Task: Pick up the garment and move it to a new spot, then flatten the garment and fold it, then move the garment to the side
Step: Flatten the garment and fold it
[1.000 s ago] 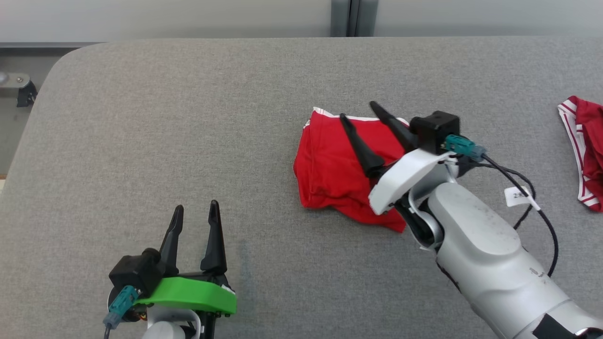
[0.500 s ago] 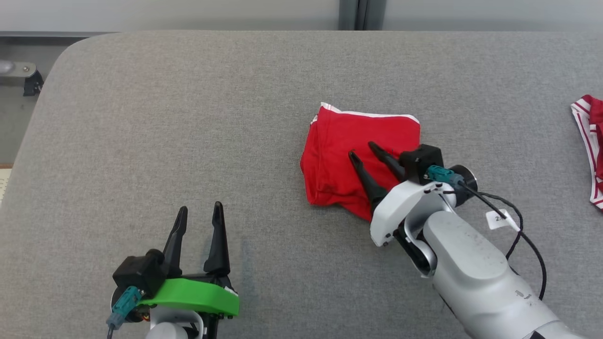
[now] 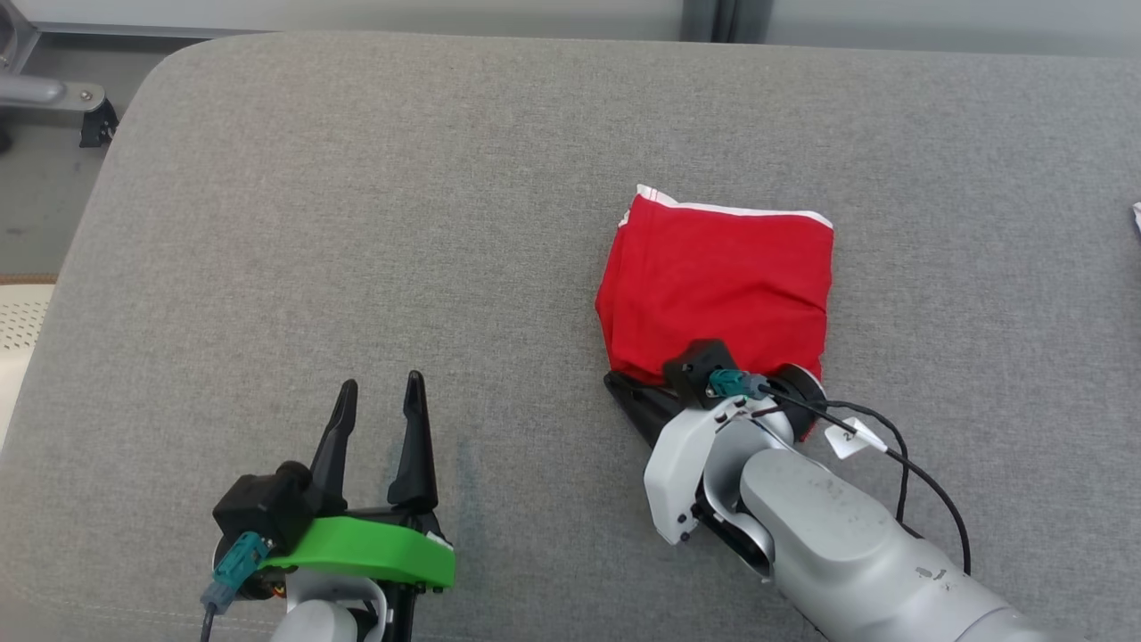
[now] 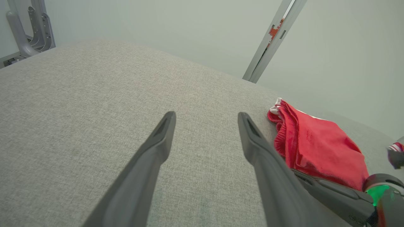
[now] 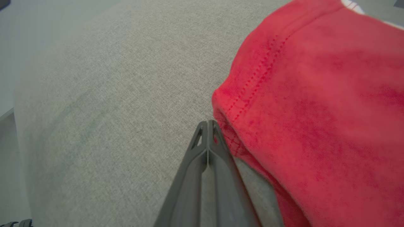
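Observation:
The garment (image 3: 722,285) is a red folded piece with white trim along its far edge, lying on the grey table (image 3: 357,223) right of centre. My right gripper (image 3: 617,385) is shut at the garment's near left corner, pointing left. In the right wrist view its fingers (image 5: 207,126) press together with nothing between them. The red garment (image 5: 315,110) lies right beside them there. My left gripper (image 3: 379,392) stands open at the lower left, well apart from the garment. Between its fingers in the left wrist view (image 4: 206,116) there is only bare table. The garment (image 4: 318,148) lies to the right in that view.
The padded table's rounded left corner (image 3: 134,89) meets a metal frame (image 3: 53,89) beyond it. A sliver of white cloth (image 3: 1136,216) shows at the right edge. A red-and-white striped piece (image 4: 396,146) lies behind the garment in the left wrist view.
The head camera has shifted. My right gripper has drawn back off the top of the garment to its near left corner and gone from open to shut. The left gripper has held still.

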### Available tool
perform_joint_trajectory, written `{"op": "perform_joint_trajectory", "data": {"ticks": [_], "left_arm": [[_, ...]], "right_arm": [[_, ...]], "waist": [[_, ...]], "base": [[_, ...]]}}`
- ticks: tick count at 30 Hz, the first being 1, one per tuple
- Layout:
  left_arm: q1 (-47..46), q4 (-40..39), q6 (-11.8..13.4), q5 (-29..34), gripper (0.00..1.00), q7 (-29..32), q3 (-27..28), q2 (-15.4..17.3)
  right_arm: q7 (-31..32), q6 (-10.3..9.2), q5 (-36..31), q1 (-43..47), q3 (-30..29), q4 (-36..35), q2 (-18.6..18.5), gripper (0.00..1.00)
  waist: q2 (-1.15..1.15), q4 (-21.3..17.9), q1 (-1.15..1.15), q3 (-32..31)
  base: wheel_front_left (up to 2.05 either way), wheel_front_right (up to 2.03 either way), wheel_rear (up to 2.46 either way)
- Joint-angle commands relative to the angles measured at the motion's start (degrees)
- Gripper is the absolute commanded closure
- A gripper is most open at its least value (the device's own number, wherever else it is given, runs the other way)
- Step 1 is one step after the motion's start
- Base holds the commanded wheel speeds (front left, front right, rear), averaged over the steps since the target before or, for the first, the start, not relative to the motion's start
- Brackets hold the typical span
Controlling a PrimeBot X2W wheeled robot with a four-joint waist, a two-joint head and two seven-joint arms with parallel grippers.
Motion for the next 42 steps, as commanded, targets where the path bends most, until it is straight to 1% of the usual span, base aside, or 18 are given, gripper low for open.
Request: {"op": "perform_joint_trajectory", "data": {"ticks": [1, 5, 9, 11, 12, 13, 14, 18, 21, 27, 30, 31, 36, 42], "left_arm": [[-0.7, 0.0, 0.3, -0.2, 0.00, -0.2, 0.1, 0.1], [-0.4, -0.2, 0.5, 0.1, 0.00, -0.2, 1.0, 0.1], [-0.3, -0.4, 0.4, 0.8, 0.00, -0.2, 1.8, 0.1], [-0.3, -0.5, 0.2, 1.4, 0.00, -0.2, 2.4, 0.1], [-0.4, -0.6, 0.0, 1.7, 0.00, -0.2, 2.8, 0.1], [-0.6, -0.6, -0.1, 2.1, 0.00, -0.2, 3.0, 0.1], [-0.8, -0.7, -0.2, 2.4, 0.00, -0.2, 3.2, 0.1], [-1.5, -0.8, -0.7, 4.0, 0.00, -0.2, 4.3, 0.1], [-2.0, -0.4, -1.0, 5.0, 0.00, -0.2, 4.9, 0.1], [-1.1, 0.6, -0.8, 6.8, 0.00, -0.2, 5.8, 0.1], [0.4, 0.5, -0.4, 8.1, 0.00, -0.2, 6.5, 0.1], [1.6, 0.4, -0.2, 8.2, 0.00, -0.2, 6.9, 0.1], [4.6, 0.3, 0.2, 8.3, 0.00, -0.2, 7.5, 0.1], [7.0, -0.2, 0.5, 8.0, 0.00, -0.2, 8.1, 0.1]], "right_arm": [[-0.2, -0.03, 0.9, -0.8, 1.3, 0.4, -0.1, 1.00], [-2.7, -0.03, 2.6, -2.0, 3.8, 0.1, -0.1, 1.00], [-5.1, -0.03, 3.4, -2.9, 3.6, -1.8, -0.3, 1.00], [-5.6, -0.04, 3.3, -2.7, 2.3, -3.5, -1.0, 0.62], [-5.7, -0.03, 3.1, -2.3, 1.3, -4.7, -1.3, 0.46], [-5.8, -0.04, 2.9, -1.8, 0.1, -5.8, -1.6, 0.11], [-5.8, -0.04, 2.3, -1.3, -1.9, -7.9, -2.1, 0.00], [-5.8, -0.04, -1.1, 3.1, -10.8, -14.8, -3.9, 0.00], [-5.8, -0.04, -4.2, 7.2, -17.3, -19.0, -4.2, 0.00], [-5.8, -0.03, -10.1, 16.8, -28.6, -25.6, -3.4, 0.00], [-5.8, -0.03, -11.9, 21.1, -32.5, -28.4, -2.5, 0.00], [-5.8, -0.03, -12.8, 23.6, -34.9, -30.1, -1.9, 0.00], [-5.8, -0.03, -15.9, 28.7, -39.2, -33.6, -0.7, 0.00], [-5.8, -0.03, -17.3, 31.8, -40.8, -35.7, -0.2, 0.00]], "waist": [[0.00, -0.1, 0.00, 0.1], [0.00, -1.1, 0.00, -0.1], [0.00, -2.9, 0.00, -0.8], [0.00, -3.8, 0.00, -1.3], [0.00, -4.4, 0.00, -1.6], [0.00, -4.8, 0.00, -1.8], [0.00, -5.4, 0.00, -2.1], [0.00, -7.1, 0.00, -3.3], [0.00, -8.2, 0.00, -4.2], [0.00, -10.4, 0.00, -6.5], [0.00, -11.3, 0.00, -7.4], [0.00, -11.8, 0.00, -8.0], [0.00, -12.5, 0.00, -9.5], [0.00, -12.7, 0.00, -11.0]], "base": [[0.00, 0.00, 0.00], [0.00, 0.00, 0.00], [0.00, 0.00, 0.00], [0.00, 0.00, 0.00], [0.00, 0.00, 0.00], [0.00, 0.00, 0.00], [0.00, 0.00, 0.00], [0.00, 0.00, 0.00], [0.00, 0.00, 0.00], [0.00, 0.00, 0.00], [0.00, 0.00, 0.00], [0.00, 0.00, 0.00], [0.00, 0.00, 0.00], [0.00, 0.00, 0.00]]}}
